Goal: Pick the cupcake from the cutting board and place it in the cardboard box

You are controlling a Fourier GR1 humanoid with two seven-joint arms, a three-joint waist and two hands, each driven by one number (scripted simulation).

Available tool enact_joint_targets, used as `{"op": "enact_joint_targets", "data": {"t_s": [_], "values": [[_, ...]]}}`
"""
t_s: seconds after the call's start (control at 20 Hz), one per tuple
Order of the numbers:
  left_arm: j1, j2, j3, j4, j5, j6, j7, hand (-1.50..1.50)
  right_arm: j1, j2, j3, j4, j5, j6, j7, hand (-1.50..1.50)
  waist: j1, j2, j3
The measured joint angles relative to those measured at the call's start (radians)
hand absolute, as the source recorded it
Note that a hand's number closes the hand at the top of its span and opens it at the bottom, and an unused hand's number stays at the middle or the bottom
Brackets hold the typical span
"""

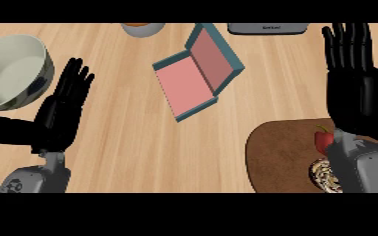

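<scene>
A round brown cutting board (277, 155) lies at the lower right. On it the cupcake (322, 174) shows as a pale swirled top, partly hidden by my right forearm. A red pepper (323, 138) also rests on the board. The box (198, 72), teal outside and pink inside, lies open at the counter's middle, lid tilted back. My right hand (352, 75) is open, fingers straight and pointing away, above the board's far edge and right of the box. My left hand (63, 105) rests open at the left, fingers up.
A large pale bowl (21, 70) sits at the far left beside my left hand. A small bowl with orange contents (142, 28) and a grey appliance (267, 28) stand at the far edge. Bare wood lies between the box and the cutting board.
</scene>
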Motion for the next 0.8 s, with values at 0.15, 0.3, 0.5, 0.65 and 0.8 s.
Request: {"op": "enact_joint_targets", "data": {"t_s": [0.15, 0.3, 0.5, 0.65, 0.8], "values": [[0.019, 0.013, 0.015, 0.003, -0.013, 0.015, 0.006, 0.00, 0.121, -0.012, -0.085, -0.007, -0.034, -0.026, -0.004, 1.50, -0.031, -0.021, -0.012], [0.051, 0.033, 0.054, 0.006, -0.023, 0.043, 0.009, 0.00, 0.271, -0.028, -0.226, 0.023, -0.073, -0.084, 0.001, 1.50, -0.088, -0.034, -0.015], [0.075, 0.035, 0.063, 0.002, -0.020, 0.054, 0.026, 0.00, 0.493, -0.104, -0.326, 0.157, 0.009, -0.137, 0.017, -1.50, -0.109, -0.027, -0.021], [0.084, 0.027, 0.054, 0.006, -0.022, 0.050, 0.032, 0.00, 0.636, -0.102, -0.411, 0.190, 0.020, -0.142, -0.091, -1.50, -0.087, -0.033, -0.022], [0.105, 0.022, 0.030, -0.030, -0.034, 0.052, 0.056, 0.00, 0.778, -0.115, -0.460, 0.148, 0.021, -0.085, -0.177, -1.50, -0.062, -0.037, -0.023]]}}
